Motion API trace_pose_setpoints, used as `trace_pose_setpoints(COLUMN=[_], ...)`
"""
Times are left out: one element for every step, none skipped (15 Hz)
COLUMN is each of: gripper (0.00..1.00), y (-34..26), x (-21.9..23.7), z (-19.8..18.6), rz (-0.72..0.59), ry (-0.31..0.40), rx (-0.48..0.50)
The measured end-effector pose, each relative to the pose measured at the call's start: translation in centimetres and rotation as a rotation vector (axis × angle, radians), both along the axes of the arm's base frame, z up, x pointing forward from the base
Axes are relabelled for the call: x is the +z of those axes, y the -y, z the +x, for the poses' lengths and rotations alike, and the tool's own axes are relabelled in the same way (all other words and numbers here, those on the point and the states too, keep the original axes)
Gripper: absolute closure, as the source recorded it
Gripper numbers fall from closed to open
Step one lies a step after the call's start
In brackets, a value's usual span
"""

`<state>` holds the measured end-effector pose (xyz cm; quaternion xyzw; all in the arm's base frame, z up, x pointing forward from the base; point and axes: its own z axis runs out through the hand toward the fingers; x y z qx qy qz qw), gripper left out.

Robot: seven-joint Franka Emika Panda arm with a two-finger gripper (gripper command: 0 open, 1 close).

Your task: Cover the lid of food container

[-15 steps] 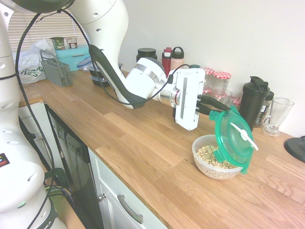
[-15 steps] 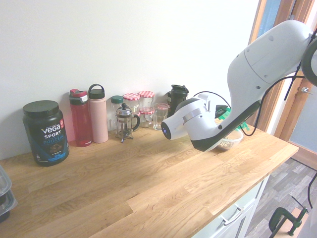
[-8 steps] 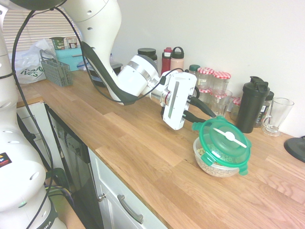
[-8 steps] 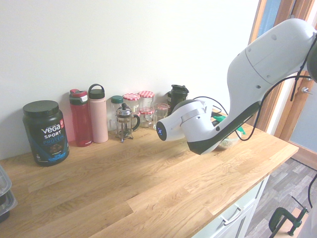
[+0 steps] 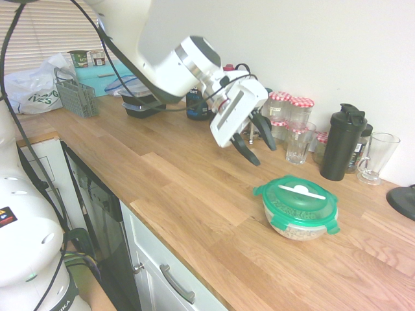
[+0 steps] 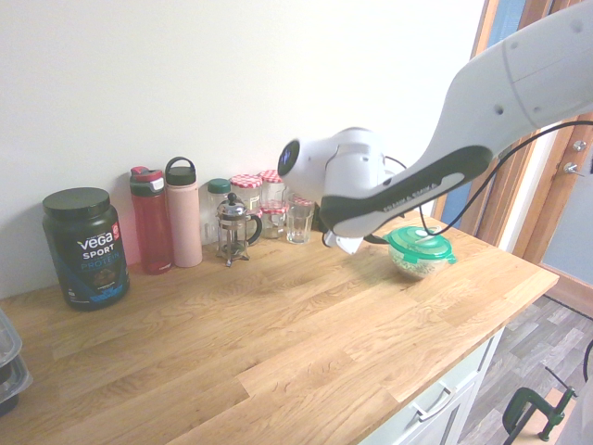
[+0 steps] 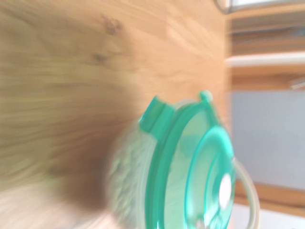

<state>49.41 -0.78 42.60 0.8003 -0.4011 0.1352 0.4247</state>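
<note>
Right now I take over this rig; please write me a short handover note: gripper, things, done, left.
Gripper: open, empty, up in the air beside the food container, not touching it.
Lid: lies flat on the food container, on the wooden counter.
Done: the lid covers the container.
Left: whether the side clip tabs are snapped down I cannot tell; check them and press if needed.

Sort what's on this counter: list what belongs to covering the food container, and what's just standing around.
Belongs to the job:
- round translucent green plastic lid, resting on the bowl
- round clear plastic bowl of beige cereal
- pincer, open, apart from the lid

Just standing around:
- black shaker bottle
- clear glass mug
- red-lidded glass jars
- black Vega tub
- small French press
</note>
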Motion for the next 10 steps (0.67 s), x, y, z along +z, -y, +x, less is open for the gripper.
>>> trace_pose_setpoints(gripper=[0.0, 0.0, 0.0, 0.0, 0.0, 0.0, 0.0, 0.0, 0.0, 0.0], y=[-1.6, -3.6, -5.8, -7.2, -7.8, -7.6, -7.1, -6.5, -5.9, -5.5], x=[0.8, 0.8, 0.3, -0.2, -0.6, -0.7, -0.5, -0.3, -0.1, 0.2], z=[-1.0, -2.1, -2.8, -3.1, -3.0, -2.7, -2.4, -2.2, -2.2, -2.3], rz=[0.082, 0.163, 0.239, 0.308, 0.376, 0.439, 0.505, 0.57, 0.637, 0.704], ry=[0.01, 0.012, 0.014, 0.02, 0.028, 0.034, 0.041, 0.047, 0.052, 0.058], rx=[-0.018, -0.025, -0.021, -0.017, -0.017, -0.015, -0.012, -0.007, 0.0, 0.013])
